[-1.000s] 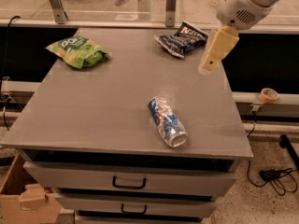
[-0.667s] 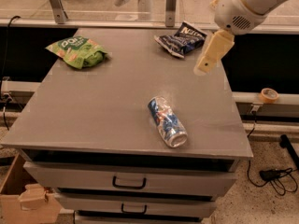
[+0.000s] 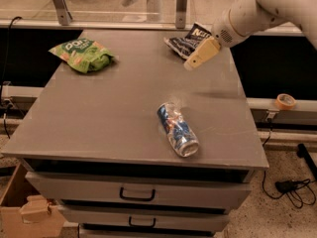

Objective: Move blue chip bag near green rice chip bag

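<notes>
The blue chip bag (image 3: 185, 41) lies at the far right of the grey tabletop (image 3: 114, 108), dark navy with white lettering, partly covered by my arm. The green rice chip bag (image 3: 81, 55) lies at the far left, wrinkled, with white lettering. My gripper (image 3: 198, 56) hangs from the white arm coming in from the upper right; its pale tan tip is just in front of and over the near edge of the blue bag, slightly above the table. It holds nothing that I can see.
A blue-and-silver drink can (image 3: 177, 129) lies on its side near the front middle of the table. Drawers (image 3: 136, 195) are below the front edge. A tape roll (image 3: 286, 101) sits on a ledge to the right. A cardboard box (image 3: 25, 212) stands at the lower left.
My gripper has moved left and a little toward the blue chip bag. The bags and the can have not moved.
</notes>
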`<control>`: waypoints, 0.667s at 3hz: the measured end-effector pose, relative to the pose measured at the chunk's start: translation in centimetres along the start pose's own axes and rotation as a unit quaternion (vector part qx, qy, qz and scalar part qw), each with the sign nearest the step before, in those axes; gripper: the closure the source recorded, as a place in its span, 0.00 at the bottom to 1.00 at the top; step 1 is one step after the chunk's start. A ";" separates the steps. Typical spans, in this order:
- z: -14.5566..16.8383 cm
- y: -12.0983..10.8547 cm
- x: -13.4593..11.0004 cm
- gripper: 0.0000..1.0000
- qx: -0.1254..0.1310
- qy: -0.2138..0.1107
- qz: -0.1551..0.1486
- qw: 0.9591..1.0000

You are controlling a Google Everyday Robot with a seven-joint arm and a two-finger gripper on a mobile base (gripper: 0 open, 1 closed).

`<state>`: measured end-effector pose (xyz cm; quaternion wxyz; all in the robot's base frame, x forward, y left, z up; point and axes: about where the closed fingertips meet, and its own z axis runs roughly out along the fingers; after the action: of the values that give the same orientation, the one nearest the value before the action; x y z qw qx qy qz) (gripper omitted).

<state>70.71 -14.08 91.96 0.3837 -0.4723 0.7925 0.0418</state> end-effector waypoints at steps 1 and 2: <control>5.3 -3.5 -0.1 0.00 -0.003 -0.037 0.075 0.997; 8.4 -5.4 -0.5 0.00 -0.004 -0.061 0.123 0.990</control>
<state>79.79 -13.13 87.99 0.4218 -0.3691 0.8193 0.1208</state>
